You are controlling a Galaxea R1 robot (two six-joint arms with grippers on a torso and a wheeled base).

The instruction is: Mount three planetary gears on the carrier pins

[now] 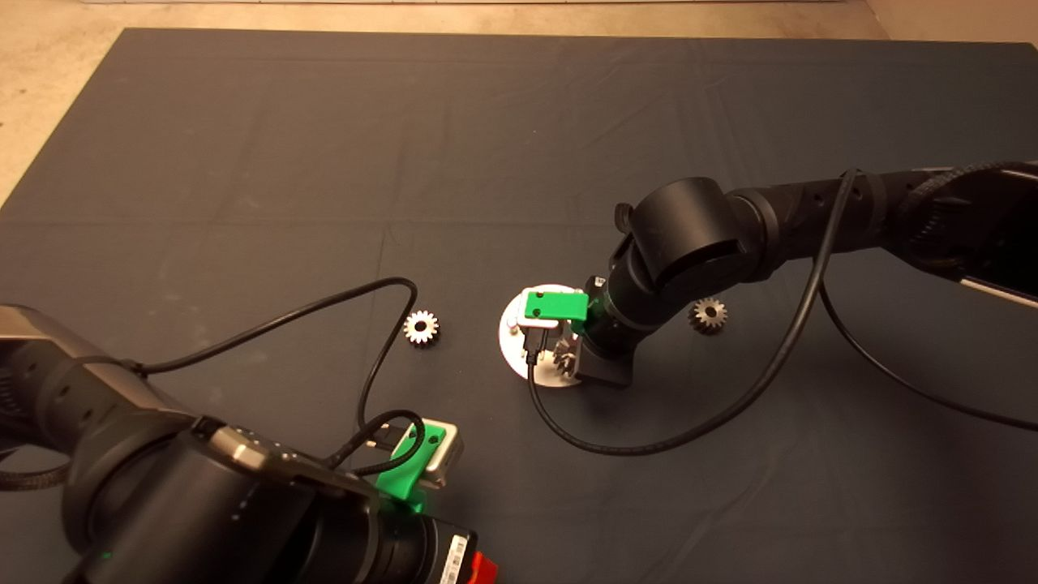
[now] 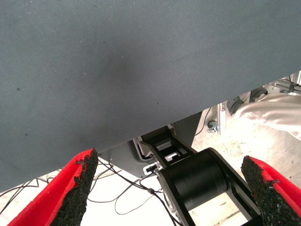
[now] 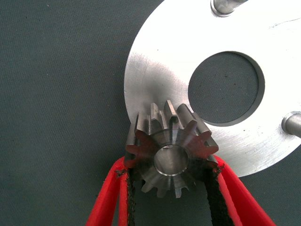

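We have the right gripper (image 3: 171, 188) pinching one gear (image 3: 170, 151) by its toothed sides, which leaves the bore clear to drop over a pin. It sits at the carrier disc (image 3: 160, 61) edge; whether the bore is already on the third pin we can't tell. Two bare pins (image 3: 225, 5) (image 3: 292, 125) stand upright. Two more gears (image 1: 421, 328) (image 1: 708, 314) lie flat on the mat (image 1: 243, 162), either side of the disc. Left gripper (image 2: 169, 188) is parked at the lower left, fingers spread, empty.
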